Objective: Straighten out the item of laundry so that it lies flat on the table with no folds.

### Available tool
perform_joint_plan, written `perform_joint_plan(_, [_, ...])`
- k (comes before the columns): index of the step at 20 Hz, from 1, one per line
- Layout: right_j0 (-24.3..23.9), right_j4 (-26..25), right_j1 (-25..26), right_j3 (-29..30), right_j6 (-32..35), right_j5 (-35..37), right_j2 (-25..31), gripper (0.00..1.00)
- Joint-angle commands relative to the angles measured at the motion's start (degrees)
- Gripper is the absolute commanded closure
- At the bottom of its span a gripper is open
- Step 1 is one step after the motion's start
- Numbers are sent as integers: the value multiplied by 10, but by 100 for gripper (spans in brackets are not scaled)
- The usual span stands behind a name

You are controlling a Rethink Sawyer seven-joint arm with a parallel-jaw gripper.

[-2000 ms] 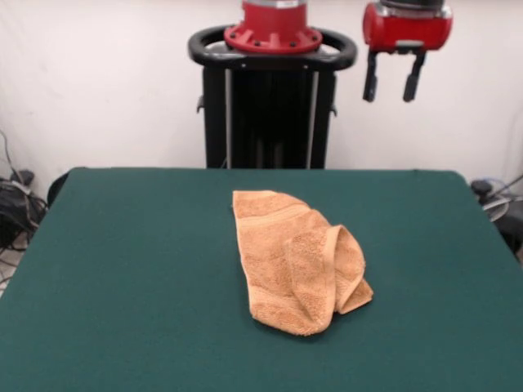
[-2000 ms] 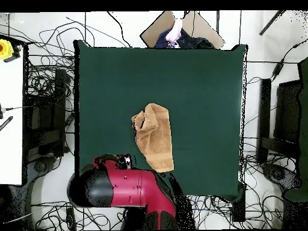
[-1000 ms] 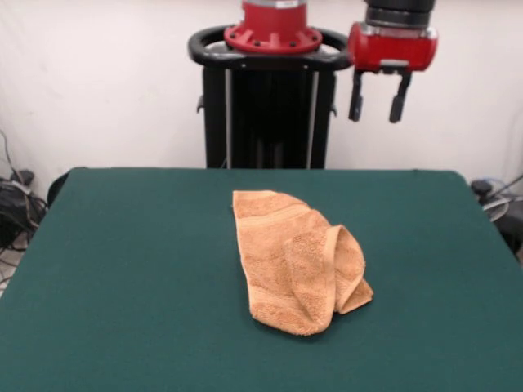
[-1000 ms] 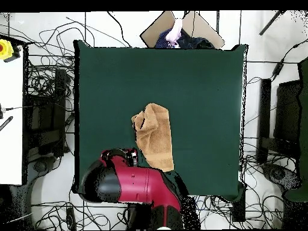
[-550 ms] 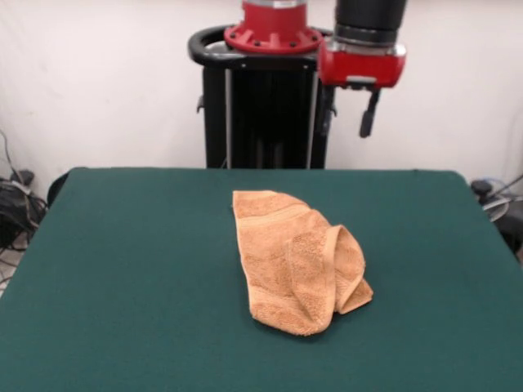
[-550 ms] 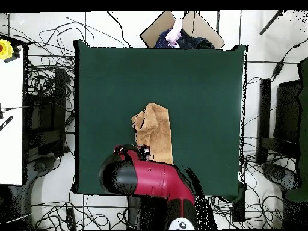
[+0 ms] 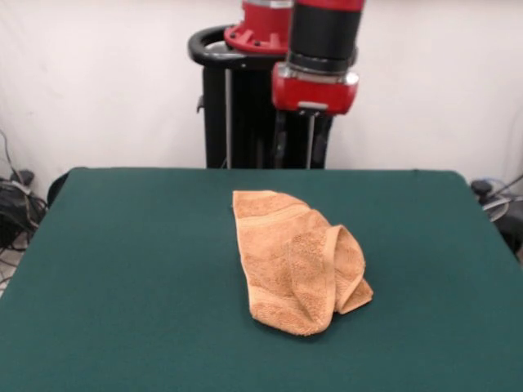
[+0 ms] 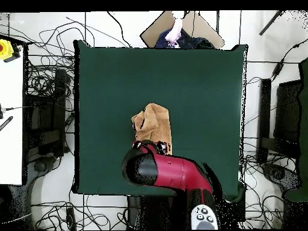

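1. The towel lies near the middle of the green surface, folded over itself, with a rolled lump on one side.
2. My pincer hangs above the far part of the surface, not touching the towel.
3. My pincer is open.

Nubby terry-cloth towel on matt felt-like table; glossy arm shell.
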Motion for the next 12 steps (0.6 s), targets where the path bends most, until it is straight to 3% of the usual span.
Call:
perform_joint_plan(1, [-37, -40, 63, -34, 32, -55, 57, 0])
perform_joint_plan(12, [-82, -84, 146, -39, 47, -148, 79, 0])
